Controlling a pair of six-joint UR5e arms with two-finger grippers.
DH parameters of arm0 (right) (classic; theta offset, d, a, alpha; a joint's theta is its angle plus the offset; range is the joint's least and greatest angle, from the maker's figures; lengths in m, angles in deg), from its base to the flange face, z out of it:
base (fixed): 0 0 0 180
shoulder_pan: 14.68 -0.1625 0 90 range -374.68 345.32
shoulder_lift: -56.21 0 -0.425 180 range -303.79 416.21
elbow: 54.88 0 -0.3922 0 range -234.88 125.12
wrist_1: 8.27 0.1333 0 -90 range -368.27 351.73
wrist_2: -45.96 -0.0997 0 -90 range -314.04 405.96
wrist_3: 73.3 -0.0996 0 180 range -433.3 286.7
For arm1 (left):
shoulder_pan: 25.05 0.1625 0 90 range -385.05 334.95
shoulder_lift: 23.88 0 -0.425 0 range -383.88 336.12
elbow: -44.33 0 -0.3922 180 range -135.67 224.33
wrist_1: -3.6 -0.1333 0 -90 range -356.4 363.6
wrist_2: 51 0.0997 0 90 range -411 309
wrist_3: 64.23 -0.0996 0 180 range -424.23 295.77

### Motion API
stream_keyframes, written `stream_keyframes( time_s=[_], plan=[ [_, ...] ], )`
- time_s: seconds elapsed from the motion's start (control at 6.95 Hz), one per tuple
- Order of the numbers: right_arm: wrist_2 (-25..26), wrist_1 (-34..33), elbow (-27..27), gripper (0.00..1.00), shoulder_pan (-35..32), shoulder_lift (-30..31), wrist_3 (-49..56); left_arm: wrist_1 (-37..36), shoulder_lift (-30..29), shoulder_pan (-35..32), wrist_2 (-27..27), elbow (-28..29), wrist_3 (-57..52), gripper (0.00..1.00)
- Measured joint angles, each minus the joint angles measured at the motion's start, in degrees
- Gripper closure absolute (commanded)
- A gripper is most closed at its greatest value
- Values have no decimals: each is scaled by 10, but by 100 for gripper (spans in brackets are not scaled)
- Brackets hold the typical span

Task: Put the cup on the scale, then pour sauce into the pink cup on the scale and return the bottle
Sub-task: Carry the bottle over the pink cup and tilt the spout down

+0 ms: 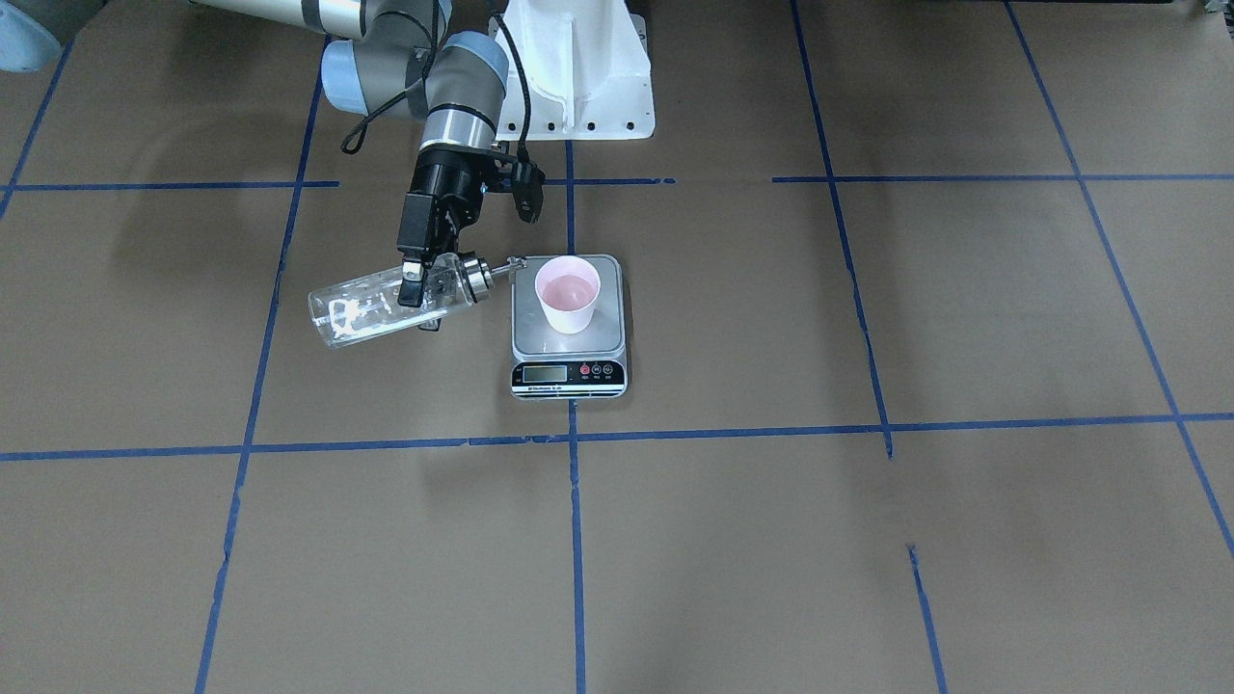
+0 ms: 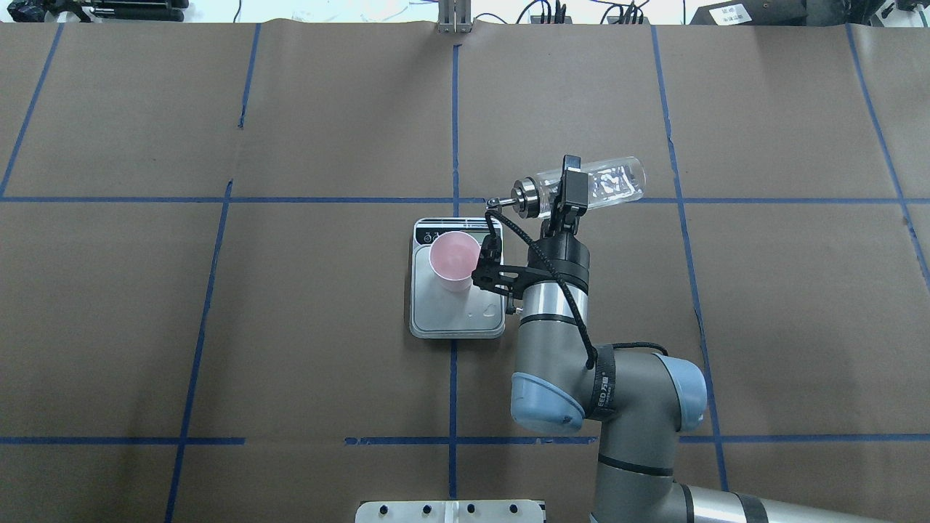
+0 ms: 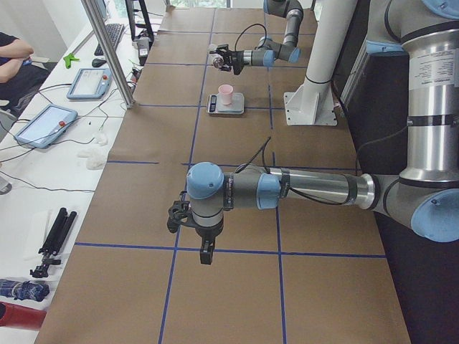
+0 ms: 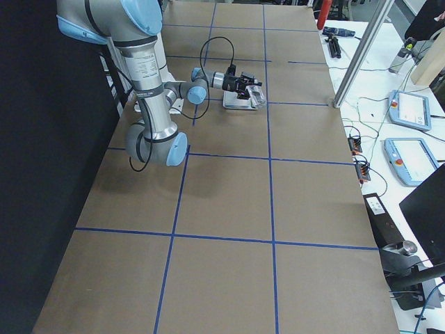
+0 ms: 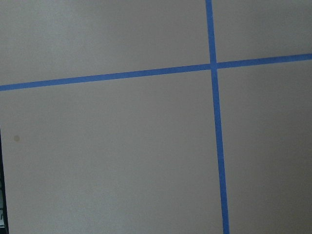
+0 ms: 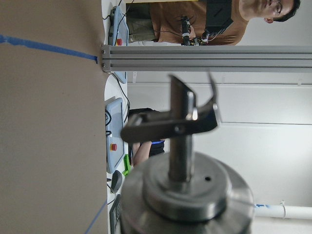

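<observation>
Brown-papered table [image 2: 327, 327] below: my right gripper [image 2: 572, 183] clamps the bottle [image 2: 614, 181] sideways, spout toward 9 o'clock, at 2 o'clock of the cup [image 2: 454, 256] standing on the scale [image 2: 458, 319]. Whether my left gripper [image 3: 206, 254] is parted, I cannot tell.

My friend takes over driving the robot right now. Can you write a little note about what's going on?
Small pink cup stands on the flat grey kitchen scale: that step is done.
Right gripper: shut on the clear glass bottle with silver spout, tipped almost flat, spout pointing at the cup.
Left gripper: away from the job's things; open or shut, cannot tell.
Whether anything is poured yet: cannot tell.
Left: finish pouring if needed, then return the bottle.
</observation>
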Motion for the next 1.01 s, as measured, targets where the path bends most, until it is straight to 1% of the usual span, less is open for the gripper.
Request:
stream_keyframes(
  time_s=[0.29, 1.01],
  plan=[
    [37, 0, -9, 100, 7, -1, 49, 0, 0, 0, 0, 3, 0, 0],
    [78, 0, -13, 100, 18, -2, 125, 0, 0, 0, -1, 8, 0, 0]
  ],
)
